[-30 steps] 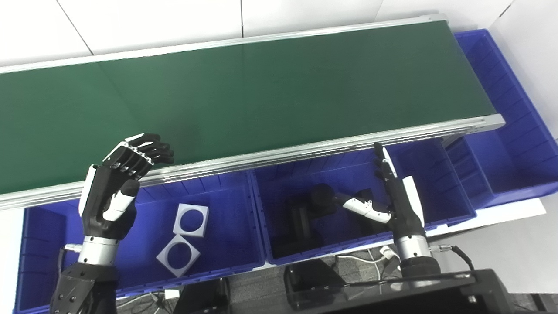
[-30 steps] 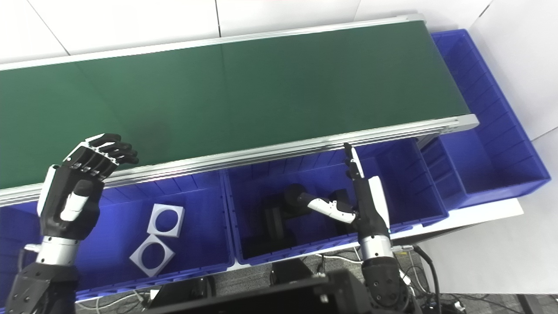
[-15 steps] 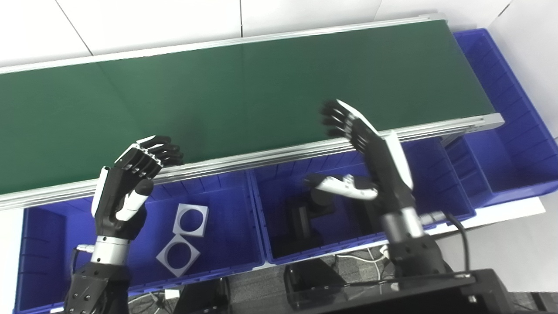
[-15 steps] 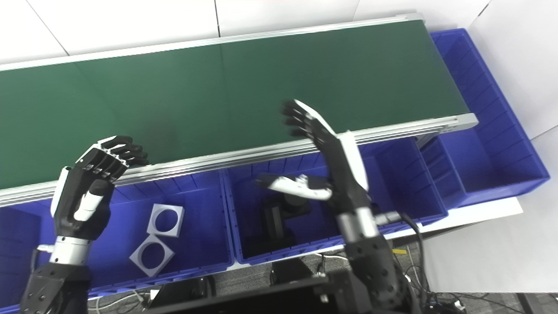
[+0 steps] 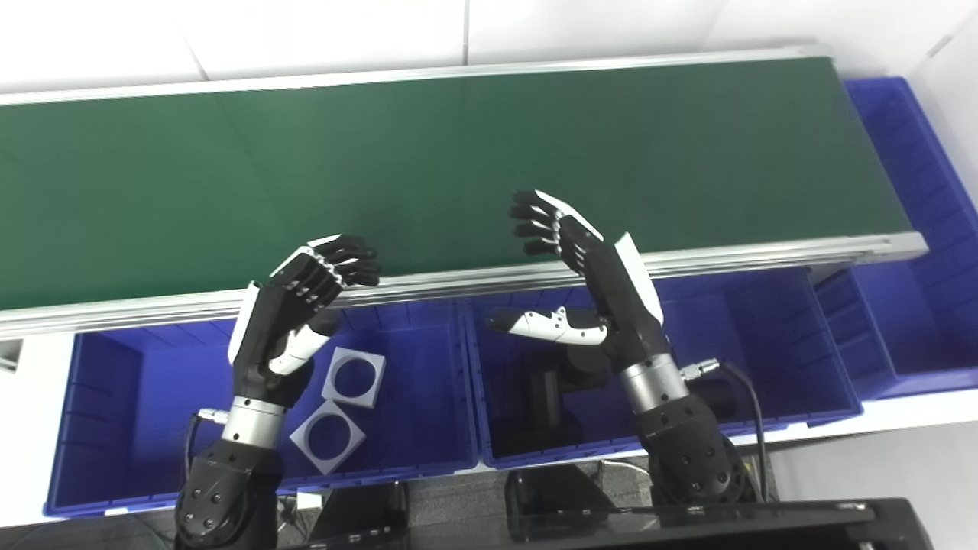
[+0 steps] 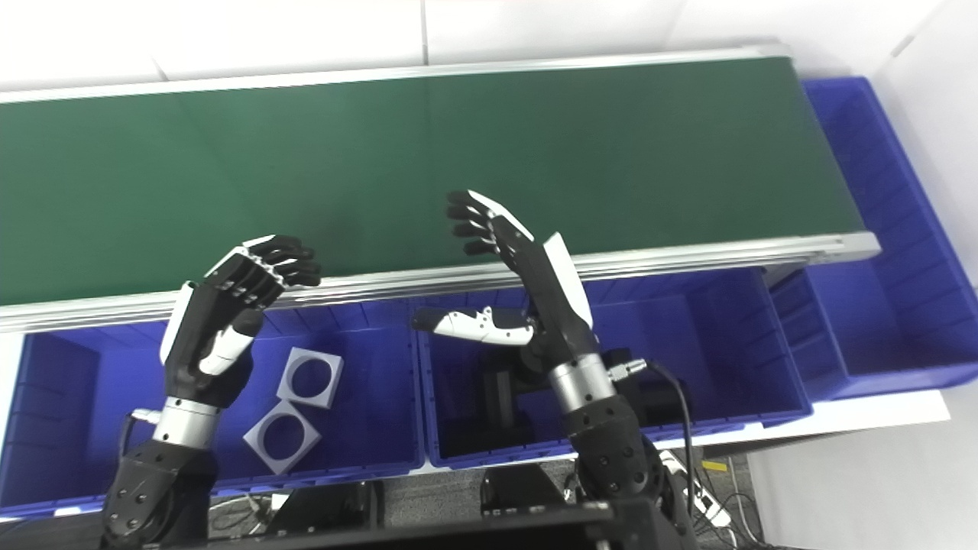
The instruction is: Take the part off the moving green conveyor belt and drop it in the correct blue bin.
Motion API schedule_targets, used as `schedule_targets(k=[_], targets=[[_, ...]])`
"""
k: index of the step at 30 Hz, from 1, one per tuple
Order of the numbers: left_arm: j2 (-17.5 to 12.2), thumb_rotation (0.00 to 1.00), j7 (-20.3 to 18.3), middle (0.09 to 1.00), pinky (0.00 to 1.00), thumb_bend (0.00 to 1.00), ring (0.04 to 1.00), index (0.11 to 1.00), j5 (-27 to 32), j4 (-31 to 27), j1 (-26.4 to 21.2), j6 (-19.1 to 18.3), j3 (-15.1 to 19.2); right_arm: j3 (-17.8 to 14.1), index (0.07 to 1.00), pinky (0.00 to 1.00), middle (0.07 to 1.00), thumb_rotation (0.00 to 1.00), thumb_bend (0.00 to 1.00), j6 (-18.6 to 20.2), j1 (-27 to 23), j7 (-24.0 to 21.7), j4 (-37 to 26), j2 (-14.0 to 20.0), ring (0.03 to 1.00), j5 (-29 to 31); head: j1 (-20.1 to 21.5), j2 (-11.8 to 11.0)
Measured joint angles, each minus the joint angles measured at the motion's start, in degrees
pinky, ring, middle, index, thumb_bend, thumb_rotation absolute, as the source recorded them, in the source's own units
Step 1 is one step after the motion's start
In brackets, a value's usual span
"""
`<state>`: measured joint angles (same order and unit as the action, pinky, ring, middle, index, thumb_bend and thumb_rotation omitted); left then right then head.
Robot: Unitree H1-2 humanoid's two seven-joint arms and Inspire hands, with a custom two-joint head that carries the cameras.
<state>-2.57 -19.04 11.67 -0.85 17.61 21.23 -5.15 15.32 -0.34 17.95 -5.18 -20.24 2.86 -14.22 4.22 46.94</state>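
In the left eye view both the left hand (image 5: 294,313) and right hand (image 5: 592,283) hang empty with fingers apart at the green conveyor belt (image 5: 458,153) near edge, while the right eye view shows two grey square parts (image 6: 294,409) in the left blue bin (image 6: 46,428).

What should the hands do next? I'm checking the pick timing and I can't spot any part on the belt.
Probably just hold and wait. The green conveyor belt shows no part anywhere in view, and both the left hand and right hand are open and empty, raised at the belt's near edge. Reaching now would likely grab nothing.
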Motion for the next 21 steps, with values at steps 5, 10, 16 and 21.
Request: schedule_targets(k=[5,10,16,21], targets=[[1.3,0.61,0.5,0.721,0.64,0.83,0.689,0.723,-1.3,1.7,0.5,2.4,-0.7,-0.1,0.843,0.65,0.801,0.42,0.78,-1.9,-0.9,-0.6,4.7,0.4,0.748,3.1,-3.6,-2.0],[1.6,0.60,0.7,0.722,0.64,0.84,0.691,0.720,-2.3,1.9,1.0,2.8,-1.1,-1.1,0.852,0.65,0.807,0.37,0.74,-5.5,-0.8,-0.7,8.7,1.5,0.746,6.1,-4.5,-2.8],[1.6,0.60,1.1,0.727,0.65,0.86,0.693,0.725,-2.4,2.4,1.0,3.0,-1.0,-1.3,0.855,0.66,0.808,0.35,0.72,-8.7,1.2,-0.6,11.0,1.5,0.752,7.2,-3.9,-3.9],[1.6,0.60,1.0,0.724,0.63,0.86,0.689,0.728,-2.4,3.4,0.9,3.0,-1.0,-1.5,0.853,0.68,0.810,0.37,0.71,-10.5,0.9,-0.4,12.5,1.1,0.762,7.2,-3.6,-4.4]])
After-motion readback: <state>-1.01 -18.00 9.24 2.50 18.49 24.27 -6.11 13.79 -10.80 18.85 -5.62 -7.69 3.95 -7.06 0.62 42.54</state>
